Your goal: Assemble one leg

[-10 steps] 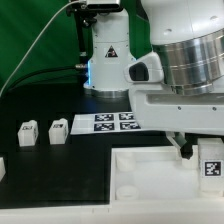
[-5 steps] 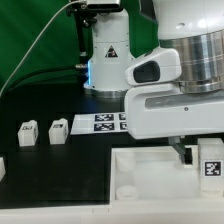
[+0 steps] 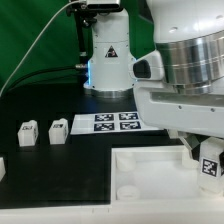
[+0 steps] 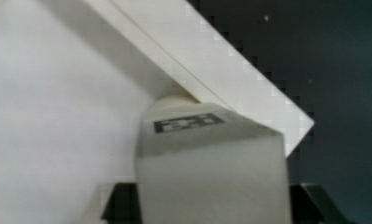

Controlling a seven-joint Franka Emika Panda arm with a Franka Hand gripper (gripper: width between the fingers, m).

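Hand (image 3: 199,152) at the exterior view's right, mostly hidden under the bulky white arm (image 3: 185,70); only parts of both dark fingers show there. In the wrist view the two dark fingers (image 4: 119,203) appear only as thin slivers at the picture's edge. They press against either side of the leg (image 4: 202,165), pinching it.

The leg is a small white block. Its long axis runs straight out from between the fingers, and its far end points down into the corner of the white panel's raised rim. Whether it touches the rim cannot be told. In the exterior view the leg sits just below the hand, over the panel's right side, tag facing the camera and partly cut off.

Two spare legs (image 3: 27,133) stand on the dark bench (image 3: 60,175), well apart from the hand, near the marker board (image 3: 110,122).
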